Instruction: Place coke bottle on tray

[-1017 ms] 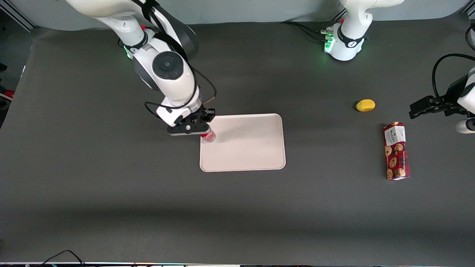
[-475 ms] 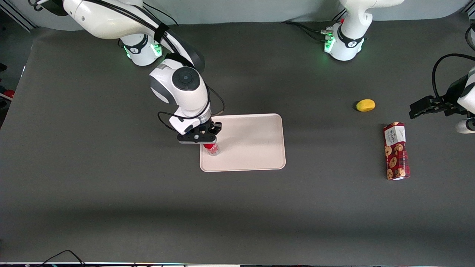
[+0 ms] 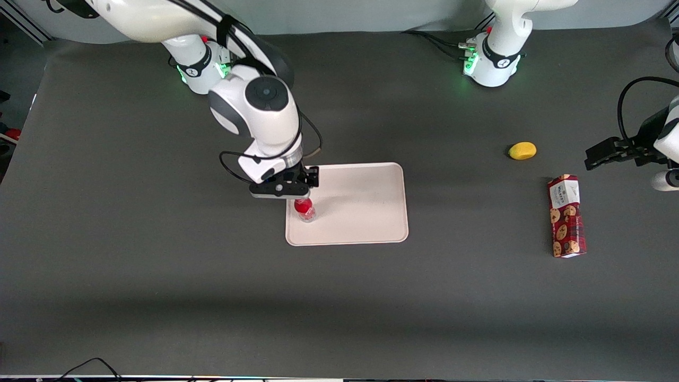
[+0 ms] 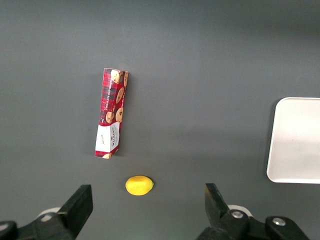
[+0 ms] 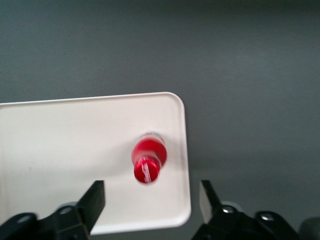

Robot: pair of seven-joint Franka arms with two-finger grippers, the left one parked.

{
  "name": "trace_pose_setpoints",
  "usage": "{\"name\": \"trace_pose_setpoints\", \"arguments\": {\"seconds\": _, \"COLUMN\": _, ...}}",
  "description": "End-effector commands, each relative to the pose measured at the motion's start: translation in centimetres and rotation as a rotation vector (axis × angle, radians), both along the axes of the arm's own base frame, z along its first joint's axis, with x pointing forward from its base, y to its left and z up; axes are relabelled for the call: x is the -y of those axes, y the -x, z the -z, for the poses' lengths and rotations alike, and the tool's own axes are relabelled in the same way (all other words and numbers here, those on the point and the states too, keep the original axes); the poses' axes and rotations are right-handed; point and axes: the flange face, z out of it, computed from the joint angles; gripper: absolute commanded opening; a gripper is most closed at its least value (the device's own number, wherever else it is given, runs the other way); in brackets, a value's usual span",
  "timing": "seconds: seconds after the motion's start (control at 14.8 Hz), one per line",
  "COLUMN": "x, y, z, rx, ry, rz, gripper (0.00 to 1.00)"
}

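The coke bottle point(image 3: 305, 209) is seen standing upright on the tray point(image 3: 360, 212), close to the tray's edge toward the working arm's end of the table and near the corner nearer the front camera. In the right wrist view the coke bottle point(image 5: 148, 160) is looked down upon: a round red cap over a wider, glossy red body, with a hint of clear plastic around its foot. The tray point(image 5: 60, 160) appears as a flat, matte, pale pinkish-white rectangle with rounded corners and a low raised rim; its surface is smooth and bare apart from the bottle.

The gripper point(image 3: 289, 192) is held just above the bottle and slightly farther from the front camera than it. Its fingers point(image 5: 95, 200) are spread wide, and the bottle stands free below them, touched by neither; nothing is grasped.

The table point(image 3: 159, 276) is covered by a dark grey, faintly textured mat. Toward the parked arm's end, well apart from the tray, a red rectangular cookie box point(image 3: 566, 216) with a white end panel and printed biscuits is laid flat. A small, smooth, oval yellow lemon point(image 3: 522, 150) lies near it, farther from the front camera.
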Motion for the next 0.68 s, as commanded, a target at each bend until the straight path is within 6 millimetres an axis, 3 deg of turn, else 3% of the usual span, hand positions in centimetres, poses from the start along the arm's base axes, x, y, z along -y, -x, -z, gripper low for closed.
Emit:
{"name": "trace_pose_setpoints", "arguments": {"seconds": 0.0, "x": 0.0, "y": 1.8, "z": -9.4, "rx": 0.044, "ry": 0.044, "rz": 0.045, "gripper": 1.0}}
{"name": "trace_pose_setpoints", "arguments": {"seconds": 0.07, "x": 0.6, "y": 2.7, "z": -12.2, "rx": 0.053, "ry": 0.052, "rz": 0.058, "gripper": 1.0}}
{"name": "trace_pose_setpoints", "arguments": {"seconds": 0.2, "x": 3.4, "y": 4.0, "z": -18.4, "rx": -0.002, "ry": 0.059, "rz": 0.015, "gripper": 1.0}}
{"name": "trace_pose_setpoints", "arguments": {"seconds": 0.41, "x": 11.5, "y": 4.2, "z": -25.2, "rx": -0.094, "ry": 0.088, "rz": -0.016, "gripper": 1.0}}
{"name": "trace_pose_setpoints", "arguments": {"seconds": 0.61, "x": 23.1, "y": 4.0, "z": -29.8, "rx": -0.14, "ry": 0.042, "rz": -0.092, "gripper": 1.0}}
